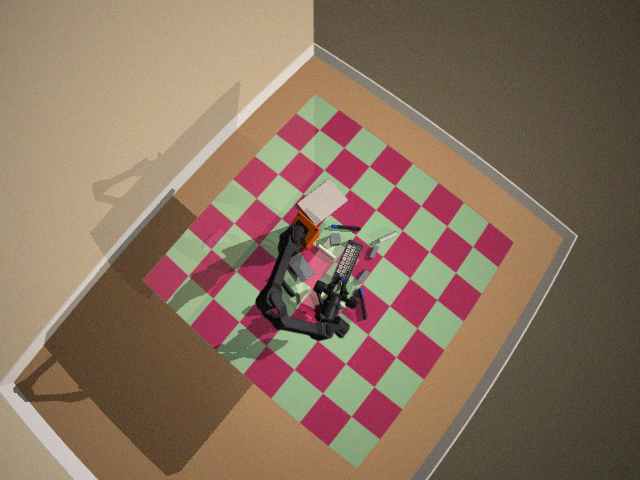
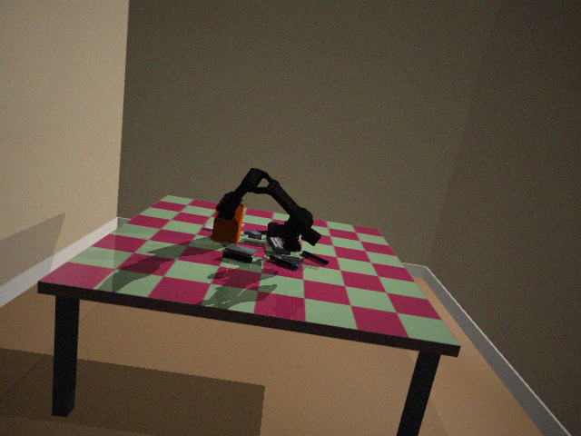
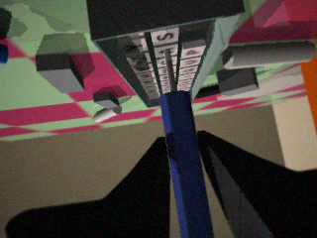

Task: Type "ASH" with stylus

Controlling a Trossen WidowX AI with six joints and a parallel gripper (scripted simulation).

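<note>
My gripper (image 1: 337, 289) (image 3: 181, 141) is shut on the blue stylus (image 1: 343, 279) (image 3: 180, 116), at the near end of the keyboard. The keyboard (image 1: 348, 258) (image 2: 277, 243) (image 3: 163, 17) has pale keys in a dark, raised casing. In the wrist view the stylus's thin grey tip (image 3: 168, 64) reaches along the middle row of keys. Its end lies over the A key, one key short of the S key (image 3: 164, 36), and partly covers the letter. Whether the tip touches or presses the key cannot be told. The arm hides the keyboard's near end in the top view.
Grey blocks (image 1: 334, 239) (image 3: 61, 74) and white cylinders (image 1: 326, 251) (image 3: 269, 55) lie around the keyboard. Dark blue-ended pens (image 1: 363, 304) (image 2: 315, 257) lie nearby. A flat grey block (image 1: 301, 267) (image 2: 240, 251) and a pale box (image 1: 323, 201) lie near the orange base (image 1: 309, 229) (image 2: 228, 230).
</note>
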